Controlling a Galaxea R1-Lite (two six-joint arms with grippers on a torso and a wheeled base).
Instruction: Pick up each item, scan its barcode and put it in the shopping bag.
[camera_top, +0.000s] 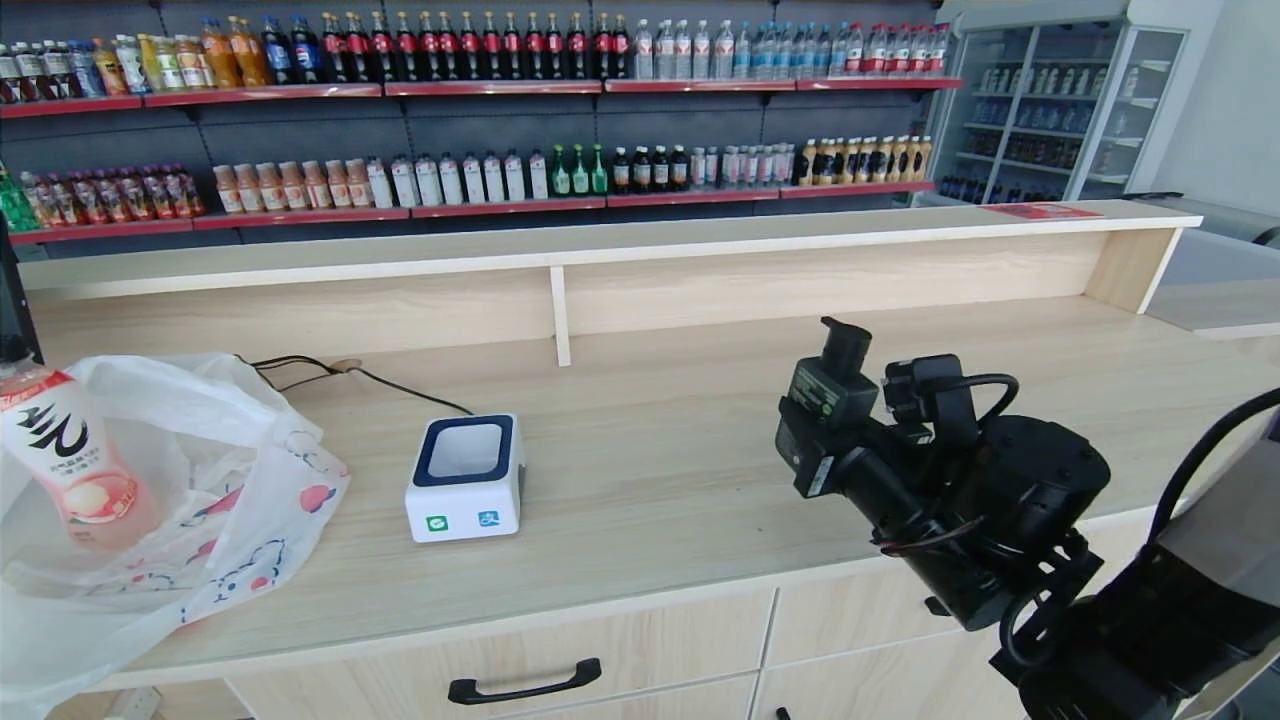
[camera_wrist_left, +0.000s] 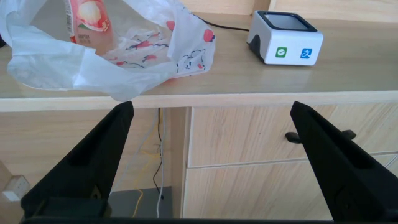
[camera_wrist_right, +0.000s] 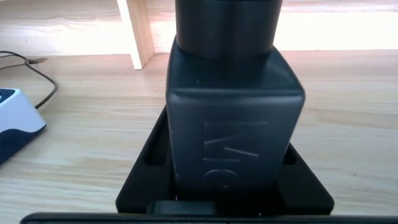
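Observation:
My right gripper (camera_top: 858, 468) is shut on a dark bottle (camera_top: 826, 405) with a black cap, held tilted above the right part of the counter. In the right wrist view that dark bottle (camera_wrist_right: 233, 143) stands between the fingers (camera_wrist_right: 144, 177). A white scanner (camera_top: 466, 478) with a blue-rimmed window sits on the counter's middle left. At the far left lies the white printed shopping bag (camera_top: 215, 480) with a pink drink bottle (camera_top: 70, 460) upright inside. My left gripper (camera_wrist_left: 211, 124) is open, empty, in front of and above the counter edge, facing the bag (camera_wrist_left: 124, 56) and scanner (camera_wrist_left: 286, 40).
A black cable (camera_top: 330, 372) runs from the scanner to the back. A raised wooden ledge (camera_top: 600, 250) with a divider lines the counter's rear. Drawers with black handles (camera_top: 524, 682) sit under the front edge. Drink shelves (camera_top: 500, 90) stand behind.

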